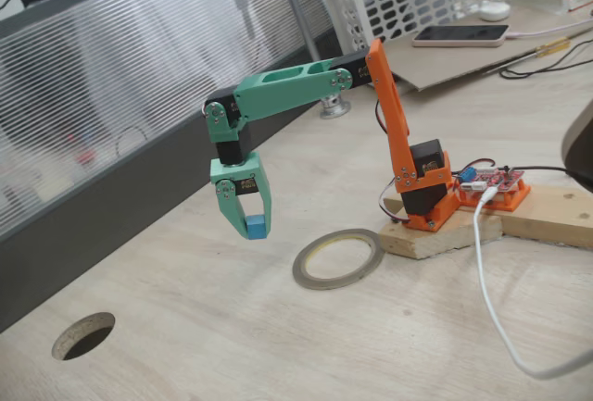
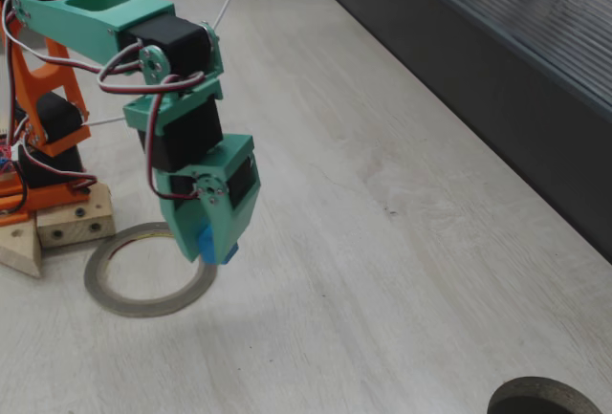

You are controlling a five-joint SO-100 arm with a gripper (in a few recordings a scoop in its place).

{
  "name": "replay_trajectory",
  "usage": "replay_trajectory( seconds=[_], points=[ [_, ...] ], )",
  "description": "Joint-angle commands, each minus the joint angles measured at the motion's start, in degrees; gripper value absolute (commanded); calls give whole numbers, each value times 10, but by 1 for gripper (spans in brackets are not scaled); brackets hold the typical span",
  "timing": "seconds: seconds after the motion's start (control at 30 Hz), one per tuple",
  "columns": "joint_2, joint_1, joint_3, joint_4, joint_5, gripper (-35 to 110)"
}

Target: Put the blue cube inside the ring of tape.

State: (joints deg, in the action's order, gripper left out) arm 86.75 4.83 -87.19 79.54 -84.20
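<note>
Above bare table, claw (image 1: pixel 252 223) clamps blue cube (image 1: pixel 255 227) beside ring of tape (image 1: pixel 338 258) (tabletop hole (image 1: pixel 83 335) well apart).

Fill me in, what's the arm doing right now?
The green and orange arm has the blue cube pinched in its end effector and is holding it in the air above the table. The ring of tape lies flat on the table next to the arm's wooden base, with nothing inside it. In a fixed view the cube hangs close to the ring's edge, so the placement is not yet done.
</note>
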Motion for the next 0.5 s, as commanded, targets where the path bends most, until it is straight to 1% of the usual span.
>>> replay_trajectory(
  seconds=[0.0,0.1,0.2,0.37,0.47],
  points=[
    [31,4,-7,6,-70,2],
    [32,4,-11,9,-101,2],
    [46,4,-65,9,-110,2],
    [155,4,-176,4,-111,2],
    [192,4,-226,4,-111,2]
  ],
)
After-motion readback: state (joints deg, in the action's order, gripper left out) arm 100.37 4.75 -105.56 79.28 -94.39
